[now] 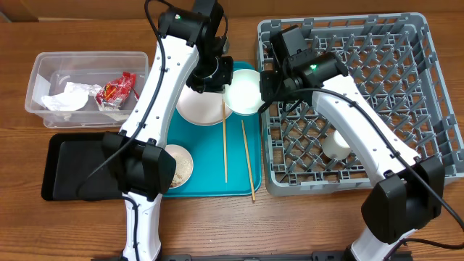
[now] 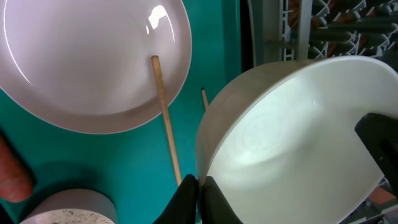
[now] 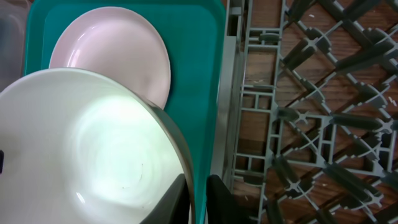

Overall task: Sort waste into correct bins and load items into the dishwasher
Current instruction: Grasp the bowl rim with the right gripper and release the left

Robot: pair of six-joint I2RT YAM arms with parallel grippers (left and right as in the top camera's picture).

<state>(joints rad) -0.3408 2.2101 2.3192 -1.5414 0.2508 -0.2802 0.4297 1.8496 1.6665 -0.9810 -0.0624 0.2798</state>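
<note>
Both grippers hold one white bowl [image 1: 244,90] tilted above the right edge of the teal tray [image 1: 206,163]. My left gripper [image 2: 200,183] is shut on the bowl's [image 2: 292,137] near rim. My right gripper [image 3: 198,186] pinches the opposite rim of the bowl [image 3: 93,149], beside the grey dishwasher rack [image 1: 377,87]. The white plate [image 1: 201,107] lies on the tray under my left arm. Two chopsticks [image 1: 225,145] lie on the tray, beside a second bowl [image 1: 178,165] holding rice scraps. A carrot piece [image 2: 12,177] rests on the tray. A white cup [image 1: 337,145] sits in the rack.
The clear tub [image 1: 43,69] at the far left holds a crumpled napkin [image 1: 67,98] and a red wrapper [image 1: 118,89]. The black tray [image 1: 72,163] lies in front of it. The rack's upright pegs [image 3: 311,93] stand just right of the bowl.
</note>
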